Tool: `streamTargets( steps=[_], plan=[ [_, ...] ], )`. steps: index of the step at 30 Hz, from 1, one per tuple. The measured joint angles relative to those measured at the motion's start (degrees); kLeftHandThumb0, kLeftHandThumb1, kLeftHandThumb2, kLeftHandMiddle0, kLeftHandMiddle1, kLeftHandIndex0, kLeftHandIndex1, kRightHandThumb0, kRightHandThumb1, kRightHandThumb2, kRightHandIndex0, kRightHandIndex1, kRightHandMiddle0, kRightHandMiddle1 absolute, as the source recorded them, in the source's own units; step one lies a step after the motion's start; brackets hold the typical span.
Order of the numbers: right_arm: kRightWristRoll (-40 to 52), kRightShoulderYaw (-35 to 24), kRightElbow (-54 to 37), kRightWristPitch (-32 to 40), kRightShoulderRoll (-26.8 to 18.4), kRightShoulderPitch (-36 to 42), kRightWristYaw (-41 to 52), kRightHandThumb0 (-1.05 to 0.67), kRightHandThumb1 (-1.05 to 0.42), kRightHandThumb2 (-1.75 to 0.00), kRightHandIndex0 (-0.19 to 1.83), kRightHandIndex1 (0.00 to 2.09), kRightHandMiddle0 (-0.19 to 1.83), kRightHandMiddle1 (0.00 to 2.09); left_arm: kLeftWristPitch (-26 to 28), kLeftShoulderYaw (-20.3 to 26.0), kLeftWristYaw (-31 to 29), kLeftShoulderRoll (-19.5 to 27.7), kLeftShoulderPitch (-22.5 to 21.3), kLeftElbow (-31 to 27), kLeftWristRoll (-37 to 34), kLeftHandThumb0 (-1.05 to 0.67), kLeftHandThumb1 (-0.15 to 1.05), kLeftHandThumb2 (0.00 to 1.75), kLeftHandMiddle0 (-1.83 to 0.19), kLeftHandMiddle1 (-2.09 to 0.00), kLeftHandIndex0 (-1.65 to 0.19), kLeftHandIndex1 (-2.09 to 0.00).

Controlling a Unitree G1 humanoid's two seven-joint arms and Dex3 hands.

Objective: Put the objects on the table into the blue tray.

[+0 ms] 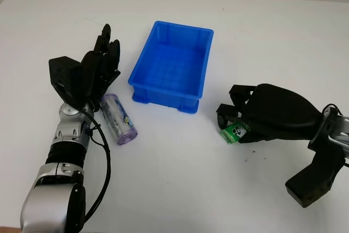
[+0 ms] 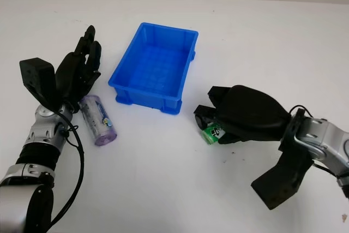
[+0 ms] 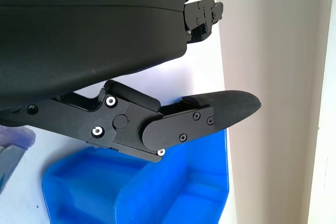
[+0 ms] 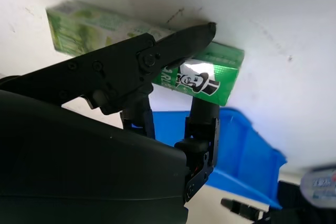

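A blue tray (image 1: 163,95) stands empty at the table's middle. To its left lies a purple, clear-walled cylinder bottle (image 1: 118,119) on its side. My left hand (image 1: 102,58) is open just left of and above the bottle, its fingers pointing away toward the tray's left side; it holds nothing. Right of the tray's front corner, a green toothpaste box (image 1: 235,132) lies on the table. My right hand (image 1: 229,114) covers it, still closing on it. In the right wrist view one finger (image 4: 173,45) crosses the green box (image 4: 79,30) and another presses its far edge.
The white table runs wide around the tray. The tray's corner (image 4: 247,156) stands just beyond the green box. The tray's wall (image 3: 173,192) lies close to the right of my left hand's fingers (image 3: 210,114).
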Motion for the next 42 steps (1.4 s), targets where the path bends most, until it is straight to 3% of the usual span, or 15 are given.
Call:
streamTargets(
  steps=[7,13,19,25,30,37,42],
  plan=[
    [-3.4,1.7,11.5,1.6,1.5,-8.4,-9.2,-0.46,-0.98,-0.05,0.75,2.09,0.56,2.07,-0.1,0.0,0.1,0.0,-0.2,0.4,0.1,-0.73,1.05,0.64,0.18,-0.05,0.18,-0.05],
    [1.0,1.9,21.0,2.4,2.2,-16.0,-11.3,-0.47,-0.94,-0.05,0.83,2.09,0.7,2.09,-0.3,0.0,0.1,0.2,-0.2,0.5,0.1,-0.73,1.05,0.65,0.18,-0.05,0.18,-0.05],
    [7.5,1.6,21.9,5.1,4.0,-21.1,-9.8,-0.37,-0.89,-0.05,0.92,2.09,0.8,2.09,-0.4,-0.1,0.0,0.3,-0.2,0.8,0.1,-0.74,1.05,0.64,0.18,-0.05,0.19,-0.05],
    [11.9,-0.5,21.3,7.9,8.4,-23.5,-11.9,-0.36,-0.96,-0.06,1.02,2.09,0.86,2.09,-0.5,-0.1,0.1,0.3,-0.2,0.9,0.1,-0.73,1.05,0.64,0.19,-0.05,0.19,-0.04],
    [9.4,0.8,22.6,8.0,13.1,-26.3,-18.7,-0.38,-1.0,-0.07,1.13,2.09,0.92,2.09,-0.6,-0.1,0.3,-0.2,-0.3,1.0,0.1,-0.74,1.05,0.65,0.19,-0.05,0.18,-0.04],
    [5.7,5.3,32.8,6.7,20.3,-38.1,-29.0,-0.4,-1.05,-0.13,1.18,2.09,0.9,2.09,-0.8,-0.2,0.7,-0.7,-0.6,1.0,0.1,-0.73,1.05,0.65,0.19,-0.04,0.19,-0.03],
    [5.6,8.5,41.8,5.5,24.9,-44.6,-31.4,-0.42,-1.05,-0.13,1.19,2.09,0.89,2.09,-0.9,-0.1,1.0,-0.7,-0.6,1.0,0.1,-0.72,1.05,0.65,0.19,-0.05,0.18,-0.04]
  ],
)
